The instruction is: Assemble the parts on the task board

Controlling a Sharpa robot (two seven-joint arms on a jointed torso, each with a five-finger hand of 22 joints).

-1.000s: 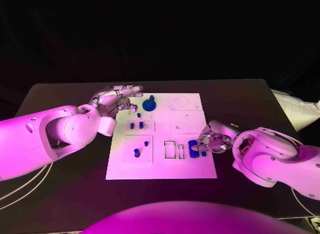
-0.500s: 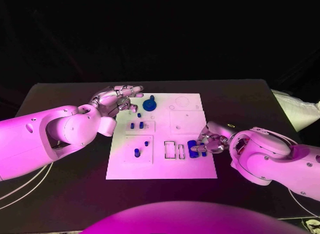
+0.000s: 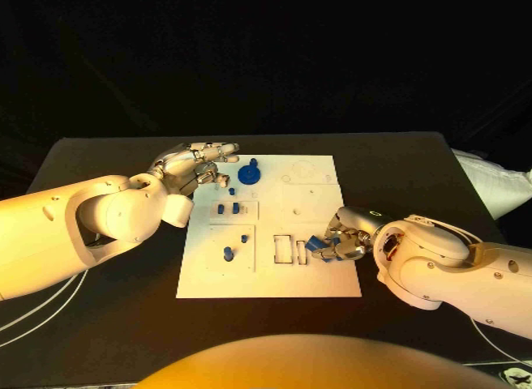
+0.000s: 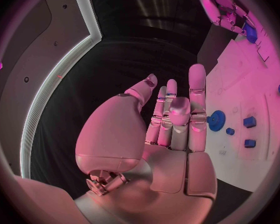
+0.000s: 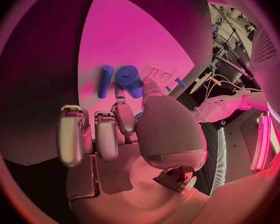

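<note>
The white task board (image 3: 319,182) lies mid-table. My right hand (image 3: 336,240) is at its right edge, where the thumb and a finger pinch a short blue cylinder (image 5: 129,78). A thin blue peg (image 5: 104,81) lies flat on the board right beside it. My left hand (image 3: 197,166) hovers over the board's far left corner with its fingers (image 4: 197,92) close together and one bent, holding nothing. A blue gear (image 3: 249,173) stands just right of that hand. Small blue blocks (image 3: 225,209) sit in a recess below it, and two more pegs (image 3: 229,254) stand nearer the front.
Two empty rectangular slots (image 3: 282,247) lie just left of my right hand. A white bag (image 3: 500,182) sits off the table's right edge. Black table (image 3: 114,154) surrounds the board on all sides.
My right hand has shifted a little left over the blue pieces at the board's right edge and kept its thumb and finger on the cylinder. The left hand has stayed put.
</note>
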